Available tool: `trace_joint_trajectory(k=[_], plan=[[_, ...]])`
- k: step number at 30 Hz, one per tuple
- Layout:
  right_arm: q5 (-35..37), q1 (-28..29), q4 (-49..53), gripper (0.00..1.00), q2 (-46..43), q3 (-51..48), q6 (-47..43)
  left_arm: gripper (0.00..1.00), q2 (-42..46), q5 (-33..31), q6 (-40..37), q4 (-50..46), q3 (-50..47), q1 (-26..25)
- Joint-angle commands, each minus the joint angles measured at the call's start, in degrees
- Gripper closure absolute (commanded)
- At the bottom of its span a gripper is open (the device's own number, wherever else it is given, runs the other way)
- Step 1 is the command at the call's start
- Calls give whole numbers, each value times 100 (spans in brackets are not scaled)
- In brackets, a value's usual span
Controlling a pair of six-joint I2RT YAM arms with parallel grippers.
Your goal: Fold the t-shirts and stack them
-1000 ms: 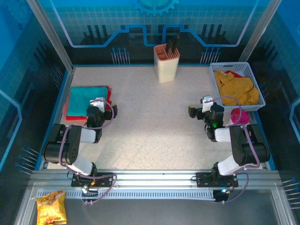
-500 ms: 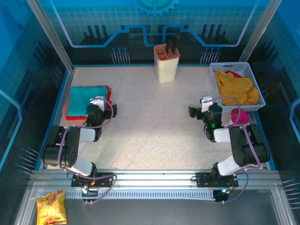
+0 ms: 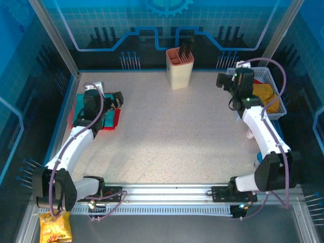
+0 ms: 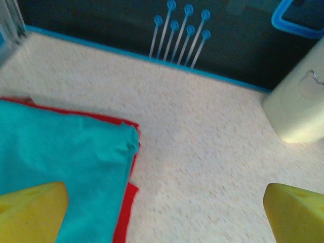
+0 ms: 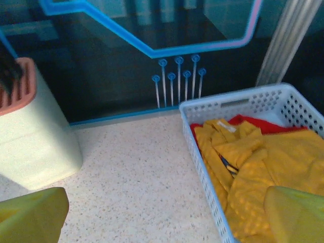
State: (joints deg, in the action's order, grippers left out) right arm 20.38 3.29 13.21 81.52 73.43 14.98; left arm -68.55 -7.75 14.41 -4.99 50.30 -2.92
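left claw [image 4: 163,207] reached out, wide over teal t-shirt [image 4: 61,152]; right claw [image 5: 164,212] advanced, wide by basket [image 5: 238,104]

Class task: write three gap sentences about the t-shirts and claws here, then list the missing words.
The lower t-shirt, under the folded teal cloth t-shirt, is ___. The crumpled mustard-yellow t-shirt lies in the white plastic ___. The jaws of the left claw stand ___.
Missing words: red; basket; open.
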Motion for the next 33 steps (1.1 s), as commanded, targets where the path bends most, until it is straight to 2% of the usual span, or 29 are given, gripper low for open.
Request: trace_joint_trajectory(k=[1, 6, 9, 13, 17, 23, 26, 29, 31, 33], plan=[[227, -400, 2081, 0, 795, 824, 878, 1, 67, 739, 528, -1583, 392, -59], [1211, -666, 3061, 0, 2218, 2306, 1304, 2, 88, 1334, 692, -1889, 388, -164], [1073, -991, 3543, 0, 2896, 2879, 1719, 3, 43, 1486, 718, -2061, 440, -282], [1226, -1173, 3437, 1, 3337, 3016, 1814, 2, -26, 1442, 647, -2324, 566, -401], [1016, -1438, 3288, 1, 3810, 3179, 1919, 2, -73, 1547, 750, -2272, 595, -429], [694, -1677, 3473, 4, 4736, 3963, 1944, 2, -123, 1548, 834, -2205, 620, -470], [283, -1807, 3532, 5, 5111, 4366, 2024, 1, -118, 1539, 903, -2199, 686, -496], [-140, -1923, 3809, 10, 5585, 4935, 2110, 1, -91, 1522, 876, -2225, 777, -508], [-108, -1912, 3862, 13, 5747, 5150, 2066, 1, -49, 1470, 836, -2230, 798, -517], [-81, -1925, 3894, 21, 5863, 5242, 2083, 1, -12, 1441, 804, -2250, 823, -517]])
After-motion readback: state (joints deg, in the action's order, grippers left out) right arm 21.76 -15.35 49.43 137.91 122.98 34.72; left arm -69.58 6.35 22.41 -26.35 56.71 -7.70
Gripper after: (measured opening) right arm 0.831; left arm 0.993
